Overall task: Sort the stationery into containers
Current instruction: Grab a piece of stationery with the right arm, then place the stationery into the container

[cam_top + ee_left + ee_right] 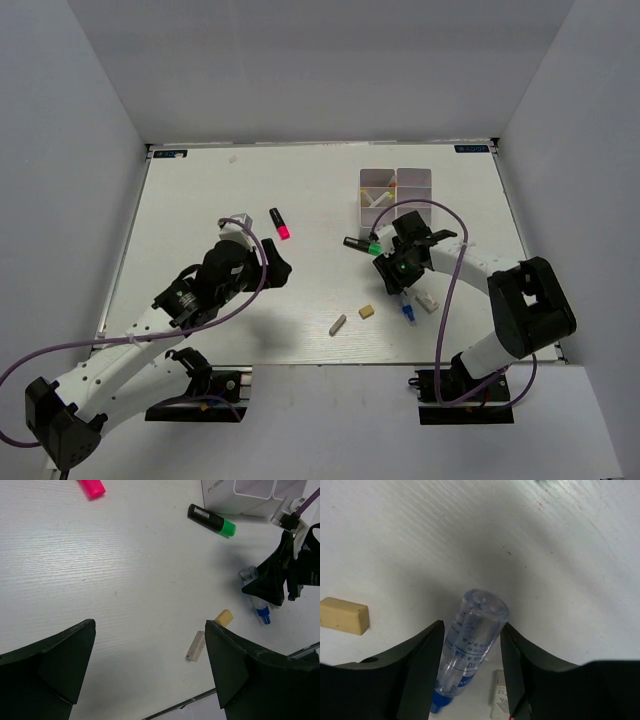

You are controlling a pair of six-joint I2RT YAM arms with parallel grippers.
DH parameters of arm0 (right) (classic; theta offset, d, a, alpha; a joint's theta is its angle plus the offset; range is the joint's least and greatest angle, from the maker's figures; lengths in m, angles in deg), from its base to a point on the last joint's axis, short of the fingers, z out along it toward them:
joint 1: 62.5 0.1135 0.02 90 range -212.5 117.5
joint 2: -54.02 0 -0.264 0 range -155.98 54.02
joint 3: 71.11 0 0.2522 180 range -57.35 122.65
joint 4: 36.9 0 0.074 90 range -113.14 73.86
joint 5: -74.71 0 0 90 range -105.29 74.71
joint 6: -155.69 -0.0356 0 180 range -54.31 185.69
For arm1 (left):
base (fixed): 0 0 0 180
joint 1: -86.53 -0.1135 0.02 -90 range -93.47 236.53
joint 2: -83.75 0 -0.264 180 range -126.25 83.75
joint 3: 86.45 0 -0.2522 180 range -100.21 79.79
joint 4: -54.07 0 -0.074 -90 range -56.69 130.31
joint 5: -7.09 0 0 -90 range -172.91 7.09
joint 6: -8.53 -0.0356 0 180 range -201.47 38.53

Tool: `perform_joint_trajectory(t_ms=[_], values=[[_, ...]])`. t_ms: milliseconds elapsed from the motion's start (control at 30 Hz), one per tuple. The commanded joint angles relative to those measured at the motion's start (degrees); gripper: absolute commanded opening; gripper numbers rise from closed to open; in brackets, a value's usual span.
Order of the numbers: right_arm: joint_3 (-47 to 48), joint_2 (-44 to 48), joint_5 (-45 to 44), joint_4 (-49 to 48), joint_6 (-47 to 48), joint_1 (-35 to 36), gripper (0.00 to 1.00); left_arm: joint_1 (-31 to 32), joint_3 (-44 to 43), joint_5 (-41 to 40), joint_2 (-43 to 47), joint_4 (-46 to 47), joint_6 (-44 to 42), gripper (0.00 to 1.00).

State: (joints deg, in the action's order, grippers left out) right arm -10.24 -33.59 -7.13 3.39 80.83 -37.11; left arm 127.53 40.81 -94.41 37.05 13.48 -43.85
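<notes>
White bench [395, 535] below. My right pincer [471, 635] closing on clear tube [479, 611], tube tilted; best lift slowly, guard against slip.

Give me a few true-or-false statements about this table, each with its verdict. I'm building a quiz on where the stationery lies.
1. The left end effector is open, with nothing between its fingers. True.
2. The green-tipped marker is inside the white box. False: it lies on the table just outside the box.
3. The clear tube sits between the fingers of the right end effector. True.
4. The pink-tipped marker lies right beside the tan eraser. False: they are well apart, and the eraser's neighbour is the pale stick.
</notes>
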Motion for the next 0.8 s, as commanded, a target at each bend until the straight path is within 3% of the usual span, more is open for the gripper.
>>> perform_joint_trajectory(t_ms=[0,100,133,200,367,533,767], values=[[0.44,-0.98,-5.78,-1.91,-1.69,1.77,0.53,-0.12,-1.10,-1.06,0.73,-0.94,1.74,1.00],[1.13,0.50,-5.27,-0.51,-1.25,1.77,0.32,-0.12,-0.57,-1.06,-1.81,-0.94,2.97,1.00],[1.14,1.73,-2.91,-0.16,-0.81,1.86,0.19,-0.12,-0.57,-1.06,-3.04,-0.94,3.50,1.00],[2.97,4.28,0.26,1.77,1.19,1.33,0.03,-0.12,-0.57,0.08,-4.36,-0.94,5.43,1.00],[13.77,4.38,8.42,11.95,7.09,0.10,0.00,-0.12,-0.57,3.33,-8.49,0.64,6.66,1.00],[28.00,4.38,14.68,14.78,9.12,-3.14,0.00,-0.12,-1.62,3.95,-10.26,1.87,6.67,1.00],[37.53,2.98,16.27,3.64,8.75,-8.51,0.00,-0.12,-0.31,3.95,-9.73,2.40,7.19,1.00]])
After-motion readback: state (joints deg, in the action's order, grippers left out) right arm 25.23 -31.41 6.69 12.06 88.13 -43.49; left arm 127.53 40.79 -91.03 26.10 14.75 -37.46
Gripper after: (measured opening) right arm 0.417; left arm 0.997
